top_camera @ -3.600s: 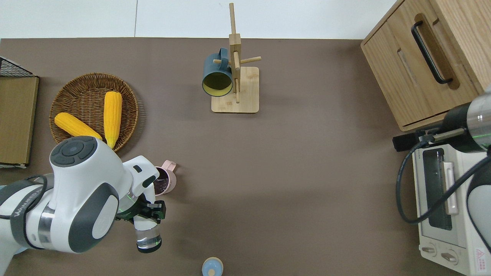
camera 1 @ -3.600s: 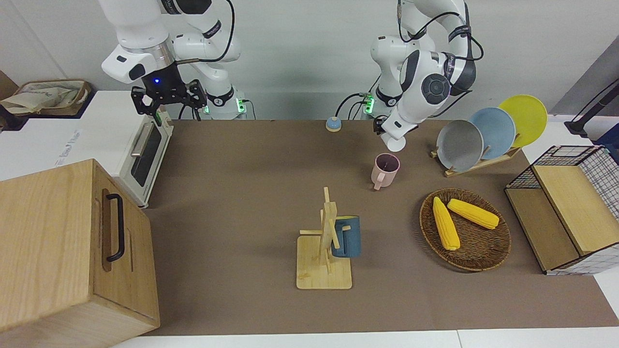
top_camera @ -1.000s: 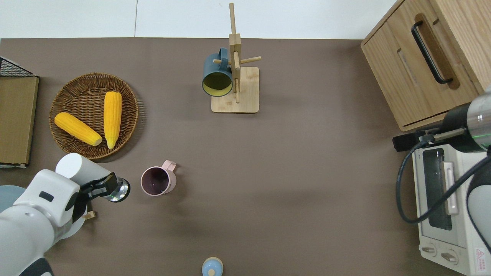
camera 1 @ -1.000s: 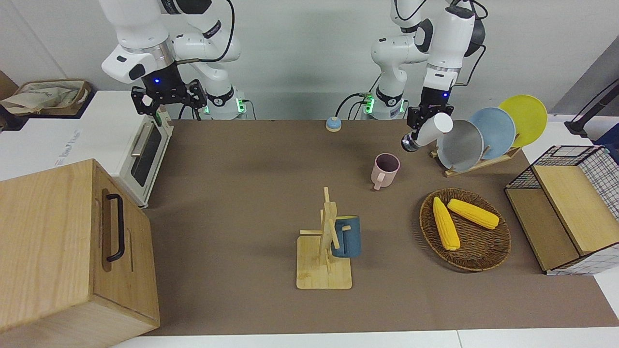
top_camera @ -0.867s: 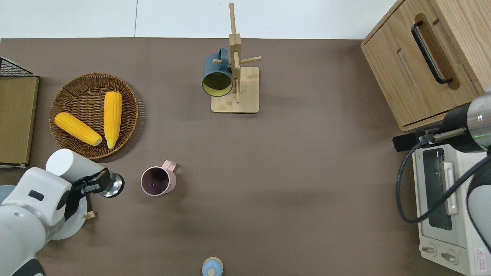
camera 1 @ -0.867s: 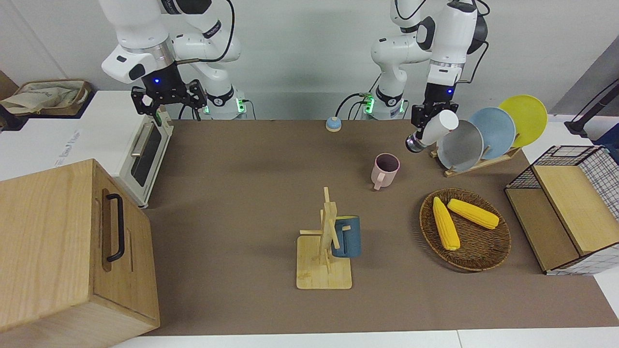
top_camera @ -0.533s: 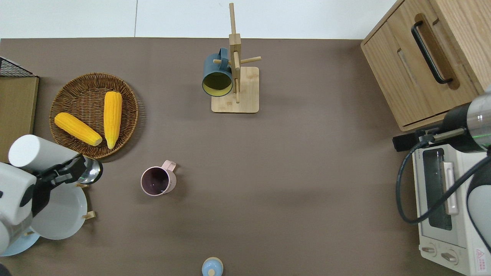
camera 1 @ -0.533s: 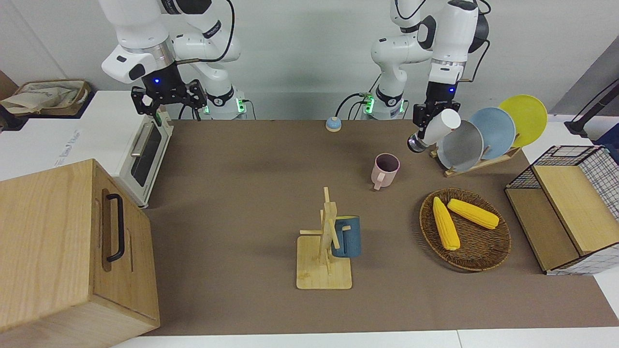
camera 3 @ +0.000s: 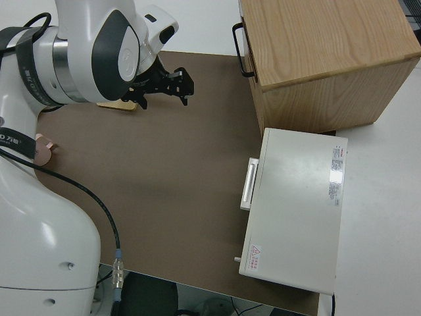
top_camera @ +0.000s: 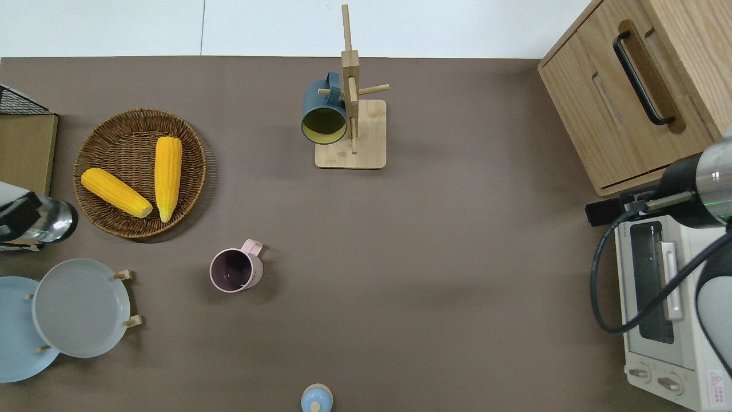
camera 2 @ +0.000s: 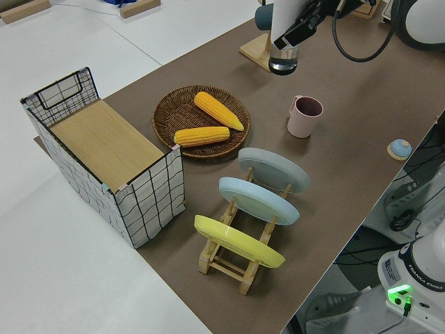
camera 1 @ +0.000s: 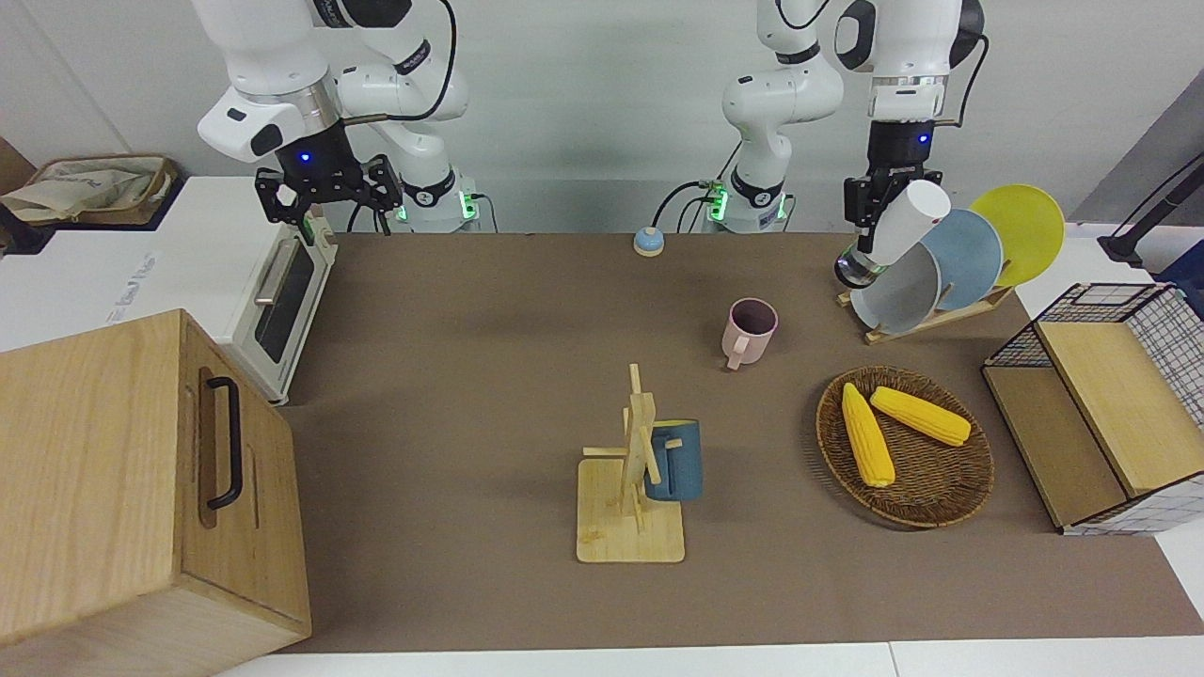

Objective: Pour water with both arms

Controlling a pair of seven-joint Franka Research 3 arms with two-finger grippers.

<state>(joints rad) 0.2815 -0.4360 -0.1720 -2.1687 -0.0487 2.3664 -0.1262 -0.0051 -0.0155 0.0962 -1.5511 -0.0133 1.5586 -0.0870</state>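
Bottle (camera 1: 889,236), pinched tilted in left gripper (camera 1: 870,202), has swung away from pink mug (camera 1: 749,331) toward plate rack; pour looks finished. Right gripper (camera 1: 324,193) parked, spread.

three plates (camera 2: 264,202), two corn cobs (camera 1: 867,434), two mugs (camera 1: 748,331)

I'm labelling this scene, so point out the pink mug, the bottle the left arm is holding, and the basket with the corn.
pink mug (camera 1: 750,329), front view, on its side wall under the rim.
bottle (camera 1: 898,230), front view, on its white body.
basket (top_camera: 124,127), overhead view, on bare wicker.
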